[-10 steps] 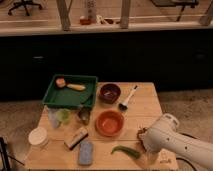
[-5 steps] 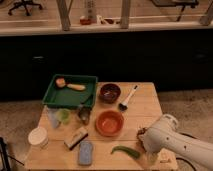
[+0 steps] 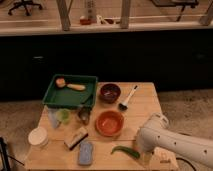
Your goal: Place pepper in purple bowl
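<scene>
Change: the arm has moved lower and nearer the pepper since the earlier frames; pepper and bowls sit as they did.
Pepper (image 3: 125,151): lies flat on the table (image 3: 145,102) near the front edge, just in front of the orange bowl (image 3: 109,123); not lifted.
Gripper (image 3: 144,156): low at the end of the arm (image 3: 170,142), front right of the table, just beside the pepper's right end; released or clenched, I cannot tell.
Purple bowl (image 3: 110,92): back centre, behind the orange bowl and apart from it; nothing shows inside.
Why so: the low arm beside the pepper suggests the pick is still to be made.
Edges: the pepper lies close to the front edge, so a nudge could push it off.
Room: the way back passes over the orange bowl. The brush (image 3: 128,97) lies just right of the purple bowl and the tray (image 3: 70,103) stands left, so a centred drop looks safest.
</scene>
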Controlling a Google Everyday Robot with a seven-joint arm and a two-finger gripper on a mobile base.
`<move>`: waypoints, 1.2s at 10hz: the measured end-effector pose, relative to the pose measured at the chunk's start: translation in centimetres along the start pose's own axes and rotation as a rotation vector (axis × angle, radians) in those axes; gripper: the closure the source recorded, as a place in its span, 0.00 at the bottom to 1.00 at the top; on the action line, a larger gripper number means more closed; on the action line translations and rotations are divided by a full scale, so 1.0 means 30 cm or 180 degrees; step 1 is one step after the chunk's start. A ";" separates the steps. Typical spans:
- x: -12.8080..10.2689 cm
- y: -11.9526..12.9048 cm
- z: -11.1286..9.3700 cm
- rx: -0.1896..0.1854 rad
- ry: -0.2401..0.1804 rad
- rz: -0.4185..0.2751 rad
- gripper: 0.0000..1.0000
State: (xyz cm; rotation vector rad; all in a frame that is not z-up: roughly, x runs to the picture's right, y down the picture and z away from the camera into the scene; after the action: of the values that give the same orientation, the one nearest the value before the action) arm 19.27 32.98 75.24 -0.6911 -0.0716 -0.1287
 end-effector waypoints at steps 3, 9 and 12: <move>-0.036 0.007 -0.008 0.0084 -0.0012 0.0052 0.20; -0.087 0.002 -0.012 0.0146 -0.0079 -0.0063 0.20; -0.113 -0.013 0.001 0.0108 -0.0116 -0.0130 0.21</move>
State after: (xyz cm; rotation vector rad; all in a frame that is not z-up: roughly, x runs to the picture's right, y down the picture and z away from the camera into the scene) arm 15.88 33.03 75.14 -0.6583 -0.1228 -0.1538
